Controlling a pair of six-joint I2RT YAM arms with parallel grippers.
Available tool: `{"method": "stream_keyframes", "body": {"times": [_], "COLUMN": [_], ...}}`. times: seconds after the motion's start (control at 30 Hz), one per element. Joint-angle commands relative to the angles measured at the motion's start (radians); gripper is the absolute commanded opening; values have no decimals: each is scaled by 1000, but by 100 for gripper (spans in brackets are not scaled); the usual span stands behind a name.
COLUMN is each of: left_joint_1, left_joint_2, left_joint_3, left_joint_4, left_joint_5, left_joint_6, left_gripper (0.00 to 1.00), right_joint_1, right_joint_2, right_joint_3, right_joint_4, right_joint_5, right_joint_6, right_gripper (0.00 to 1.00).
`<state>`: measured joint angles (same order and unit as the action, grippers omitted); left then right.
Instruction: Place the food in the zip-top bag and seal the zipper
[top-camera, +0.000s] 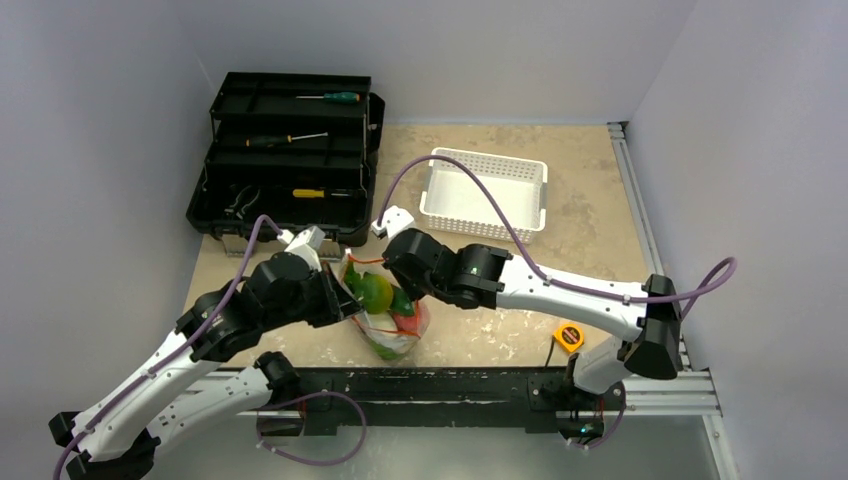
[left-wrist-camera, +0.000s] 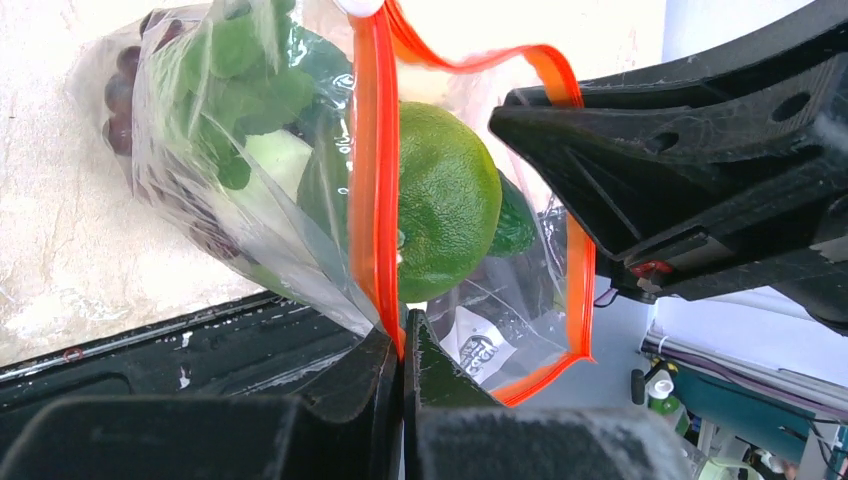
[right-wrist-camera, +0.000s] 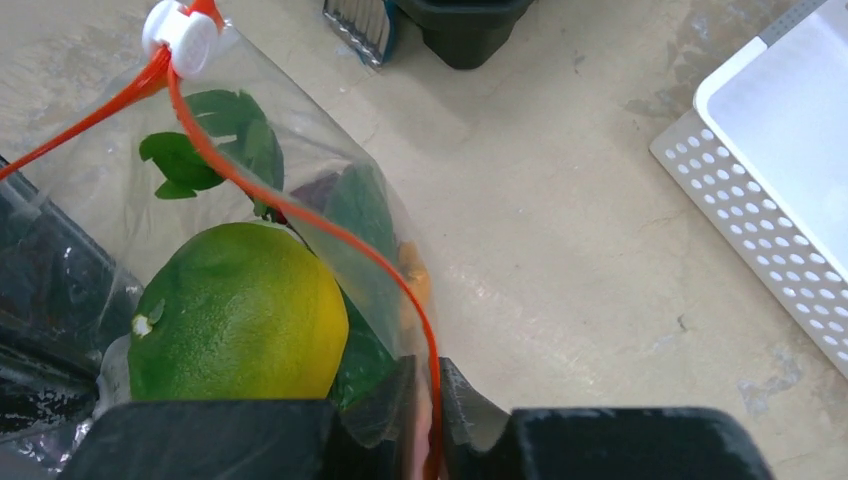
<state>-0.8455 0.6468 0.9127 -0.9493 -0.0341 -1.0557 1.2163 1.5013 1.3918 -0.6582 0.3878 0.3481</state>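
The left end effector (left-wrist-camera: 402, 362) and right end effector (right-wrist-camera: 428, 402) each pinch the zipper (right-wrist-camera: 330, 235) of the zip-top bag (top-camera: 392, 335) at the tabletop's (top-camera: 590, 200) near middle (mouth gaping), where the bulging lemon (right-wrist-camera: 235, 310) may block sealing.

The bag (left-wrist-camera: 200, 180) is clear, glossy, wrinkled plastic. The basket (right-wrist-camera: 770, 240) is matt white plastic. The table (right-wrist-camera: 560, 250) looks rough.

Overhead camera looking down on the clear orange-rimmed plastic bag (top-camera: 393, 336) from afar, wrist cameras close at its mouth, opposite sides, all sharing it.
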Motion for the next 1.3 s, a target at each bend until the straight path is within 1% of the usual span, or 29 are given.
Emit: {"method": "stream_keyframes", "body": {"times": [0.0, 0.07, 0.17, 0.23, 0.3, 0.37, 0.43, 0.57, 0.63, 0.7, 0.77, 0.8, 0.87, 0.93, 1.0, 1.07, 1.27], "left_joint_1": [-3, -4, -4, -3, -3, -4, -3, -3, -4, -3, -4, -3, -3, -3, -4, -3, -3], "left_joint_2": [-6, 1, 25, 37, 32, 18, 9, 13, 22, 38, 53, 57, 56, 42, 25, 14, 24], "left_joint_3": [55, 109, 237, 305, 325, 295, 233, 62, 2, 8, 72, 127, 198, 237, 238, 207, 97], "left_joint_4": [14, -6, -48, -65, -60, -41, -32, 29, 55, 40, 6, -10, -28, -27, -16, -9, 22], "left_joint_5": [-17, -24, -24, -19, -15, -16, -24, 5, 9, -2, -7, -8, -9, -8, -9, -18, -13], "left_joint_6": [5, 23, 64, 78, 80, 75, 52, 3, -5, 7, 30, 41, 55, 59, 59, 56, 26], "left_gripper": [0, 0, 0, 0, 0, 0, 0, 0, 0, 0, 0, 0, 0, 0, 0, 0, 0], "right_joint_1": [1, 2, 2, 2, 2, 2, 2, 2, 2, 2, 2, 2, 2, 2, 2, 2, 2], "right_joint_2": [-8, -24, -70, -103, -126, -145, -145, -122, -104, -61, -32, -27, -44, -75, -104, -126, -158], "right_joint_3": [62, 124, 210, 234, 221, 162, 88, -48, -96, -76, -3, 34, 83, 102, 103, 75, -74], "right_joint_4": [17, -4, -7, 11, 41, 81, 114, 199, 249, 240, 171, 129, 114, 130, 160, 198, 303], "right_joint_5": [3, 31, 16, -5, -48, -68, -89, -122, -136, -140, -115, -98, -73, -83, -130, -172, -239], "right_joint_6": [3, -24, -58, -70, -61, -35, -6, 46, 56, 45, 27, 17, -7, -17, -16, -1, 108], "right_gripper": [0, 0, 0, 0, 0, 0, 0, 0, 0, 0, 0, 0, 0, 0, 0, 0, 0]}}
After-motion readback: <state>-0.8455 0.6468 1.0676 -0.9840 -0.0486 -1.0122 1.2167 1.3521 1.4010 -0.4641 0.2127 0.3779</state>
